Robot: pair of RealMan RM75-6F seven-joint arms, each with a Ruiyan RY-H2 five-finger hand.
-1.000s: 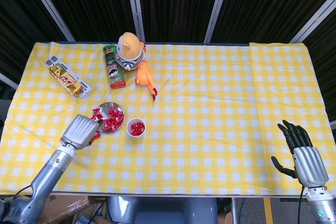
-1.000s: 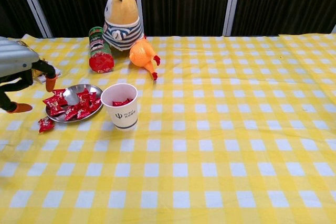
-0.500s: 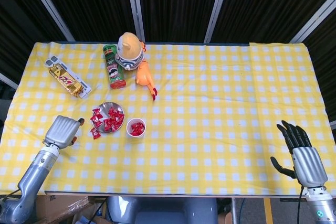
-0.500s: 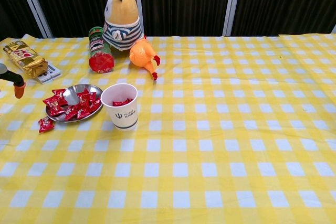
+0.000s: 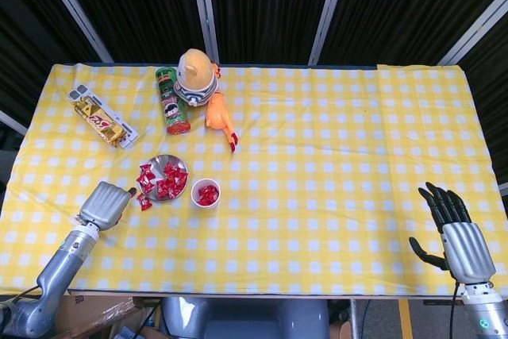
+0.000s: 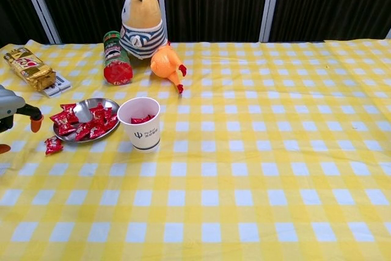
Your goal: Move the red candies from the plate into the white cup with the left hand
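Several red candies (image 5: 168, 183) (image 6: 91, 128) lie on a small metal plate (image 5: 171, 166) (image 6: 91, 101) at the left of the yellow checked cloth. One more candy (image 5: 144, 202) (image 6: 53, 145) lies on the cloth beside the plate's near left rim. The white cup (image 5: 205, 194) (image 6: 140, 124) stands just right of the plate and has red candies inside. My left hand (image 5: 107, 203) (image 6: 13, 109) hovers left of the plate, fingers apart, and I see nothing in it. My right hand (image 5: 452, 224) hovers spread at the front right, far from everything.
Behind the plate stand a green crisp can (image 5: 171, 101) (image 6: 114, 59), a plush toy (image 5: 196, 75) (image 6: 142, 19) and an orange toy duck (image 5: 218, 113) (image 6: 166, 64). A gold snack packet (image 5: 101, 119) (image 6: 29, 68) lies at the back left.
My left hand drew back from over the plate to the left, then came a little way back toward it. The right hand stayed still.
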